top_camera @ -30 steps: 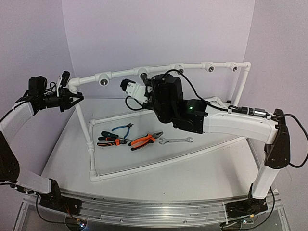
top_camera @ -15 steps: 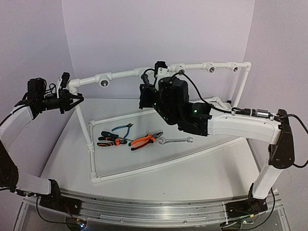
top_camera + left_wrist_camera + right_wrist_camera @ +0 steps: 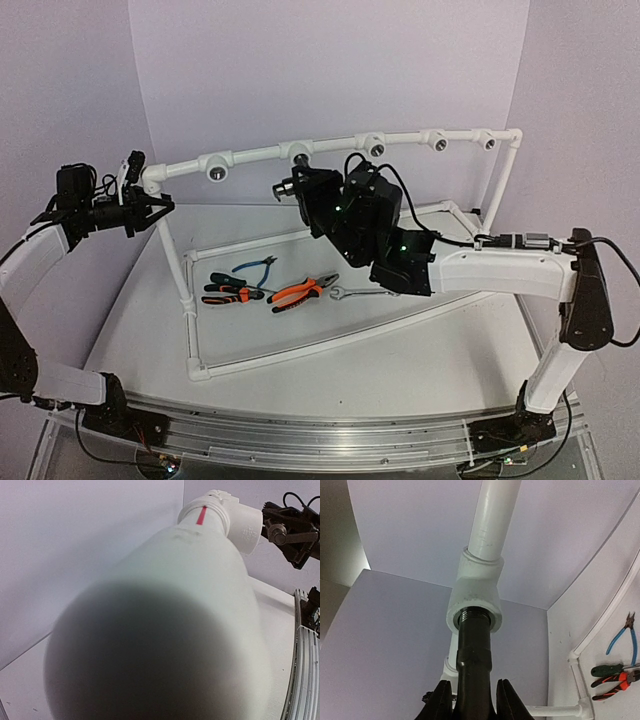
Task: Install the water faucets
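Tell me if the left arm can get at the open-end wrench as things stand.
Probably not. The open-end wrench lies inside the pipe frame, partly under the right arm, while the left end effector is up at the frame's left corner. The right end effector holds the faucet.

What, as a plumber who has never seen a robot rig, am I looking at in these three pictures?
Two white robot arms are bolted at the table's near edge. The wide picture comes from a camera above and behind them; the other two from cameras on their wrists. On the table lie several pliers and a silver wrench, within a white pipe frame. The right gripper holds a dark faucet whose threaded end meets a pipe fitting. The left wrist view is mostly blocked by a blurred white pipe.
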Controlling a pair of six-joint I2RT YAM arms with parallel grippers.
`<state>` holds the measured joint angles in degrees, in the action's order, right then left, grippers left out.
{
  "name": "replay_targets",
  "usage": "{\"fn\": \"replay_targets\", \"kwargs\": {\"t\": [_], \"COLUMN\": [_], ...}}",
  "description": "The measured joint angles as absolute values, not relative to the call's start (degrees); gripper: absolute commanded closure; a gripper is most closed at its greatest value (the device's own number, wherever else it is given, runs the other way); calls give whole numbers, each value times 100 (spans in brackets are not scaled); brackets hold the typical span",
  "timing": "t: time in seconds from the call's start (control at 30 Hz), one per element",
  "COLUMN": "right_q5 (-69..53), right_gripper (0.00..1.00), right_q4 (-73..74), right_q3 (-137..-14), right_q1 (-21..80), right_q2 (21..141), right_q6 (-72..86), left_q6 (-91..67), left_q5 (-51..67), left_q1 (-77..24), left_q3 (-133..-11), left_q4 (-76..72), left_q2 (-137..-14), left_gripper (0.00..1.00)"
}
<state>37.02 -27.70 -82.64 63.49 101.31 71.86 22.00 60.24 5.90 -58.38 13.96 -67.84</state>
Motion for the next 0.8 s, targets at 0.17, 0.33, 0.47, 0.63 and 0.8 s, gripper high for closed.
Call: {"fn": "replay_targets", "kwargs": {"t": [0.17,0.33,0.47,0.63,0.8], "right_q5": [3574,3214,2925,2741,2896], "right_gripper": [47,28,15,12,12], "right_q4": [-3243,-3474,-3579,-3670,-3548], "right_q3": [-8024,-7898,-7877,-7355,-6116], "right_q1": [6326,6371,6405,6410,6509], "right_q2": [10106,10103,10039,9464,8160], "right_q6": [7867,7916,7682,7429,7021], "left_q6": [2184,2149,2147,2150,2173], "left_q5": [6016,5956,5936,5931,5922], "left_q1": [571,549,539,532,529], "left_q3": [-5799,-5791,-5791,-5791,-5791], "left_q4": [1337,1341,1340,1341,1350], "left_q2": [-6760,-6740,-6740,-6740,-6740], "left_gripper": [100,100,100,100,100]}}
